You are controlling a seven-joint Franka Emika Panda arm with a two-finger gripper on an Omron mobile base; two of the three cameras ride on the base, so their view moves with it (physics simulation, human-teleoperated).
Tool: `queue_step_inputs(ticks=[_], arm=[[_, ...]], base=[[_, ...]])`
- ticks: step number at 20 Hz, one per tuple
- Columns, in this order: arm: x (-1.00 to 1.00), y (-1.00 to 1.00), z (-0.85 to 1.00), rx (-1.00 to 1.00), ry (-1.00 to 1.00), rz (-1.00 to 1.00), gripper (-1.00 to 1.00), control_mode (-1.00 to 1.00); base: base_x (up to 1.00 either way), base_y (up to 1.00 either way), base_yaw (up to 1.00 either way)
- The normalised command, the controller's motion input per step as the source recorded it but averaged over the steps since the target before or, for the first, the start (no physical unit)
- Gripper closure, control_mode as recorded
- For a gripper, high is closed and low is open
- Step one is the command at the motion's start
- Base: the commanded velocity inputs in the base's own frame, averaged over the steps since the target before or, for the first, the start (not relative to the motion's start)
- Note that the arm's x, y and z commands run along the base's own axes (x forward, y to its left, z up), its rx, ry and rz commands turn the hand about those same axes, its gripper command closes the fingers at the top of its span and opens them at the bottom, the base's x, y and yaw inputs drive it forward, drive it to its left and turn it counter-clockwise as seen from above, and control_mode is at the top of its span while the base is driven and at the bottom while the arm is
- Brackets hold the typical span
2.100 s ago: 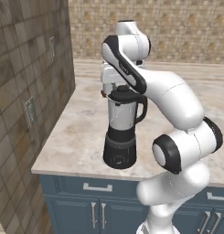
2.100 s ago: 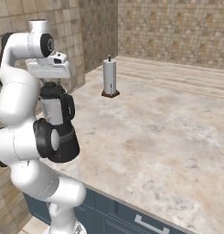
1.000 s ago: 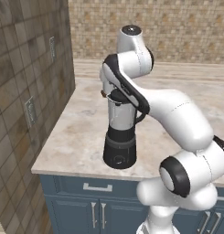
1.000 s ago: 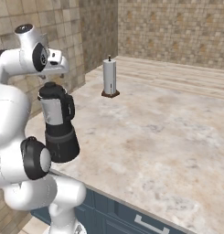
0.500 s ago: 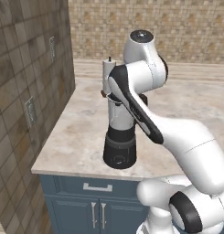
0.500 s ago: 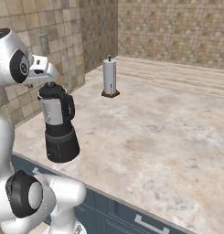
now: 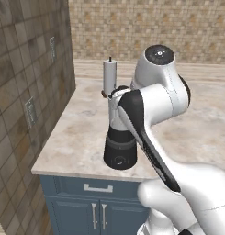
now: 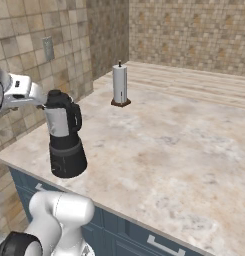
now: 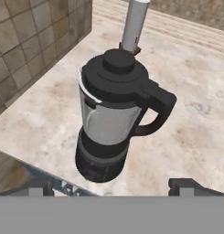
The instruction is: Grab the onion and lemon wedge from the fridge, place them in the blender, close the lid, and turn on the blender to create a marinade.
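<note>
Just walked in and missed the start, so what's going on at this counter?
The robot arm is working at the blender, which stands near the counter edge with its black lid on the jar. The gripper is open and empty, apart from the blender with the lid in its sights. A paper roll stands farther back.

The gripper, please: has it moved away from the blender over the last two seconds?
Yes. The gripper has backed off from the lid toward the counter's front edge; the blender has stayed put.
</note>
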Motion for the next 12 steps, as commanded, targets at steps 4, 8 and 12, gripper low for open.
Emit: queue_step_inputs(ticks=[4,8,12], arm=[[-0.55,0.01,-0.45,0.02,0.00,-0.07,-1.00,-1.00],[-0.40,0.11,-0.46,0.03,0.00,-0.11,-1.00,-1.00],[-0.23,0.15,-0.39,0.03,0.00,-0.13,-1.00,-1.00]], base=[[0.00,0.00,0.00],[0.00,0.00,0.00],[0.00,0.00,0.00]])
